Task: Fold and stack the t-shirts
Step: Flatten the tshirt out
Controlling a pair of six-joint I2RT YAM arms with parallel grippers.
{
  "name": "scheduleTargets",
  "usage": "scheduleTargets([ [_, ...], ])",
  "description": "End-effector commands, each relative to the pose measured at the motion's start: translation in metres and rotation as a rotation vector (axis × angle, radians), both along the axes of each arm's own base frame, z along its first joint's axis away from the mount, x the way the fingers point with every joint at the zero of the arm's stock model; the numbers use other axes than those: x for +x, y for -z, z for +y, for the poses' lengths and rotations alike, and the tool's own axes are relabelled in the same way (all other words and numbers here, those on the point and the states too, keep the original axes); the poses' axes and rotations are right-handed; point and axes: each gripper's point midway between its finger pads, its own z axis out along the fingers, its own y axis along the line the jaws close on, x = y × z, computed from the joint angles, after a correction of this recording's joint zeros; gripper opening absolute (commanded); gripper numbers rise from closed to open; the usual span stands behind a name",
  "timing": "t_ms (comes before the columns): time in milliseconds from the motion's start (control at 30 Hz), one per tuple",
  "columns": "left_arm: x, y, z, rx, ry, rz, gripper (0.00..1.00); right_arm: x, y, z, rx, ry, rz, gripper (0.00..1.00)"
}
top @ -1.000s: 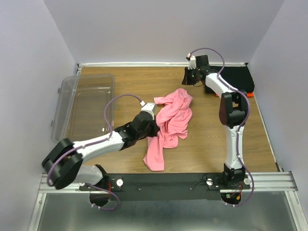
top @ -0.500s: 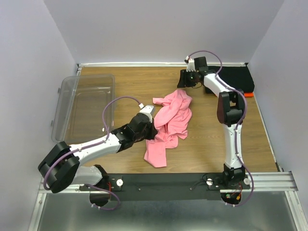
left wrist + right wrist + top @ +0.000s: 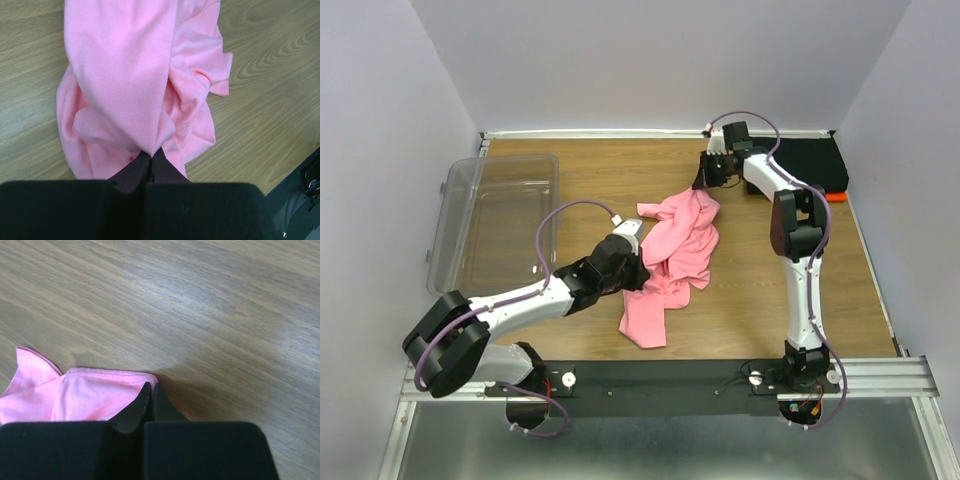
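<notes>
Table from above: wooden table (image 3: 610,170) boxed by pale walls on three sides; pink t-shirt (image 3: 675,250) lies crumpled mid-table between my arms.
Only from above: clear tub (image 3: 500,215) at the far left, black t-shirt (image 3: 810,160) in the far right corner, orange-red t-shirt (image 3: 835,197) showing at its near right edge.
Open room: bare wood toward the front rail and between tub and pink t-shirt.
Left wrist: my left gripper (image 3: 151,156) is clenched on a fold of the pink t-shirt (image 3: 130,75).
Right wrist: my right gripper (image 3: 150,387) is pinched on the stitched hem corner of the pink t-shirt (image 3: 90,395); bare wood lies beyond.
</notes>
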Motion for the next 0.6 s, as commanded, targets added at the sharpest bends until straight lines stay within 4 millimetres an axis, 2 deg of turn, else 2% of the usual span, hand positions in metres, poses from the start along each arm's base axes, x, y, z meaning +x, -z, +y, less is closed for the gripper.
scheduleTargets([
  [0, 0.016, -0.026, 0.002, -0.006, -0.026, -0.064, 0.0, 0.005, -0.063, 0.008, 0.073, -0.041, -0.084, 0.0],
  [33, 0.025, -0.038, 0.009, 0.002, -0.058, -0.098, 0.0, 0.006, -0.108, 0.009, 0.119, -0.055, -0.151, 0.0],
  [67, 0.023, -0.036, 0.013, 0.022, -0.051, -0.094, 0.0, 0.007, -0.109, 0.007, 0.119, -0.051, -0.152, 0.01],
  [100, 0.032, -0.046, 0.019, 0.022, -0.077, -0.114, 0.0, 0.01, -0.13, 0.006, 0.135, -0.054, -0.191, 0.0],
  [133, 0.039, -0.053, 0.026, 0.026, -0.097, -0.131, 0.0, 0.007, -0.164, 0.001, 0.163, -0.066, -0.244, 0.0],
  [200, 0.051, -0.075, 0.039, 0.039, -0.119, -0.181, 0.0, 0.002, -0.201, -0.002, 0.2, -0.094, -0.309, 0.0],
  [233, 0.064, -0.084, 0.054, 0.045, -0.16, -0.2, 0.0, -0.002, -0.223, -0.002, 0.224, -0.122, -0.35, 0.01],
  [267, 0.07, -0.098, 0.061, 0.038, -0.174, -0.231, 0.0, -0.009, -0.252, -0.009, 0.242, -0.139, -0.405, 0.0],
  [300, 0.085, -0.119, 0.076, 0.044, -0.204, -0.275, 0.0, -0.019, -0.273, -0.006, 0.284, -0.193, -0.437, 0.01],
  [333, 0.091, -0.133, 0.081, 0.043, -0.213, -0.305, 0.0, -0.023, -0.283, -0.008, 0.296, -0.199, -0.449, 0.01],
  [367, 0.098, -0.144, 0.089, 0.055, -0.229, -0.325, 0.0, -0.029, -0.309, -0.014, 0.305, -0.203, -0.5, 0.01],
  [400, 0.104, -0.157, 0.093, 0.063, -0.235, -0.352, 0.0, -0.034, -0.321, -0.015, 0.318, -0.218, -0.521, 0.0],
  [433, 0.116, -0.185, 0.099, 0.07, -0.247, -0.406, 0.0, -0.042, -0.34, -0.016, 0.342, -0.244, -0.552, 0.01],
  [467, 0.122, -0.2, 0.101, 0.073, -0.247, -0.434, 0.0, -0.046, -0.352, -0.017, 0.347, -0.25, -0.574, 0.01],
  [500, 0.128, -0.236, 0.1, 0.044, -0.253, -0.498, 0.0, -0.057, -0.371, -0.018, 0.36, -0.271, -0.607, 0.0],
  [567, 0.136, -0.261, 0.101, 0.049, -0.248, -0.55, 0.0, -0.067, -0.4, -0.023, 0.361, -0.284, -0.675, 0.01],
])
